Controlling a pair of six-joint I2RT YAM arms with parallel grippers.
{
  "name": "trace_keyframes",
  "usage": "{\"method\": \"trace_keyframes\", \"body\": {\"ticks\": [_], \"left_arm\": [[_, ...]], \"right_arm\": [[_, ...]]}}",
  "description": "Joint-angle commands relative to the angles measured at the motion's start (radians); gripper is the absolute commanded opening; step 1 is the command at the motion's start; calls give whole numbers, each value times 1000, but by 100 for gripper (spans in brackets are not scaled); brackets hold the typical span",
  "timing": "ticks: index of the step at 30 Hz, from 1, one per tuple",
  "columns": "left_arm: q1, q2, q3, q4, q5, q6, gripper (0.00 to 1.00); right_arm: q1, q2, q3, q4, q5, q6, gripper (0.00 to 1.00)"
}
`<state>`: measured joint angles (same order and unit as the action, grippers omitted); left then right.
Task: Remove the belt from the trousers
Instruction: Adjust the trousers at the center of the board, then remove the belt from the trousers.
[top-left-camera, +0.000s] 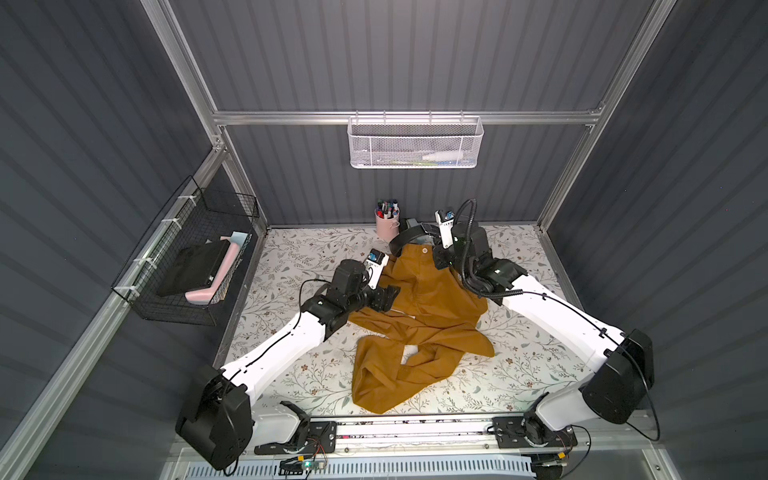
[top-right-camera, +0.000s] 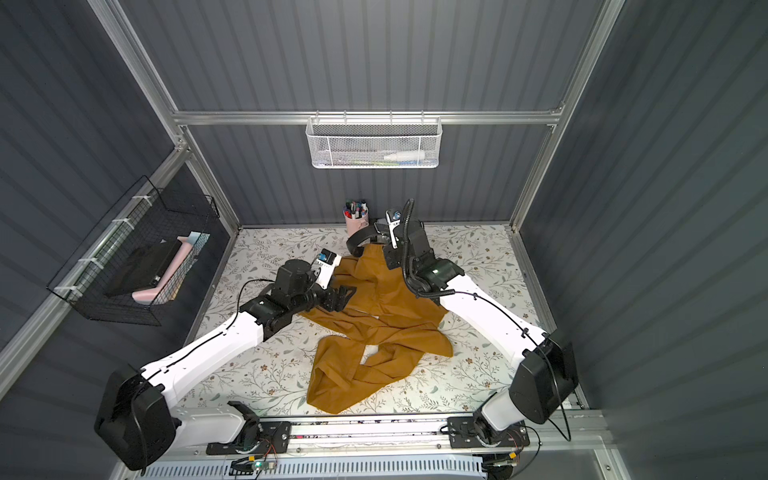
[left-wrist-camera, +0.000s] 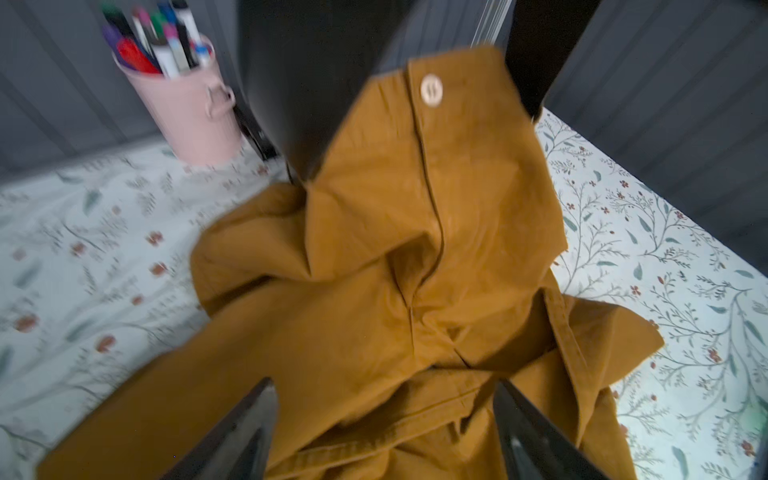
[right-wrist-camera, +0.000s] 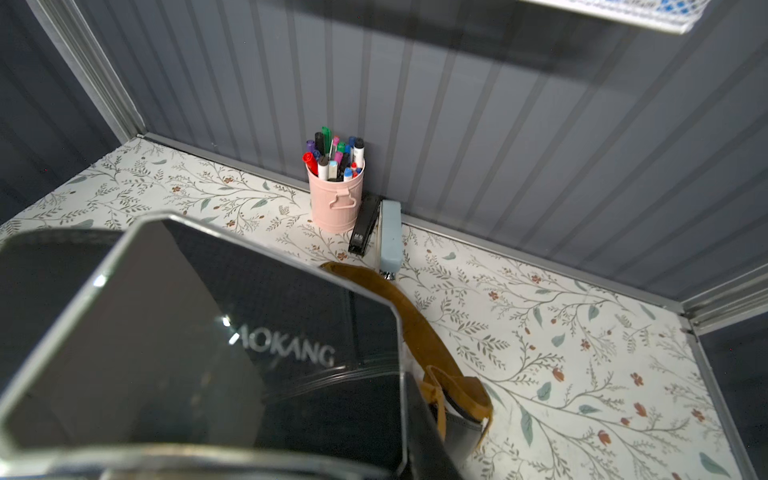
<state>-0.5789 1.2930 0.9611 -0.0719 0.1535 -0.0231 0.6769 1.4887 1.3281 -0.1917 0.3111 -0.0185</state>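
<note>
Black belt looped at the raised waist of mustard trousers, upper centre.
Right gripper pinches the belt near its buckle; left gripper gapes empty above the cloth. Pink cup holds markers.

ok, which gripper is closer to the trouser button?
Right. The right gripper grips the belt right beside the button. The left gripper hangs open over the hip of the trousers, farther toward the robot.
</note>
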Motion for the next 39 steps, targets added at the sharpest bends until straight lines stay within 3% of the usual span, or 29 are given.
{"method": "trace_keyframes", "body": {"ticks": [1,3,9,15,21,25,30,34,39], "left_arm": [[1,-15,58,39,39,211,81],[1,5,85,53,82,273,81],[-3,119,240,-2,108,287,81],[-40,245,414,-136,67,379,80],[-95,293,541,-237,64,428,40],[-122,297,561,-290,75,426,0],[-122,261,571,-319,58,292,0],[-122,287,687,-504,46,258,0],[-120,359,815,-702,32,228,0]], "right_arm": [[7,-45,-43,-26,-26,80,0],[8,-61,-73,-15,-39,101,0],[7,-61,-97,-27,-76,119,0],[7,-63,-74,-104,-103,121,0],[6,-121,-123,-103,-106,105,0],[4,-148,-170,-68,-123,117,0],[4,-212,-253,23,-187,142,28],[1,-323,-349,142,-195,126,52],[-2,-496,-529,351,-164,74,61]]}}
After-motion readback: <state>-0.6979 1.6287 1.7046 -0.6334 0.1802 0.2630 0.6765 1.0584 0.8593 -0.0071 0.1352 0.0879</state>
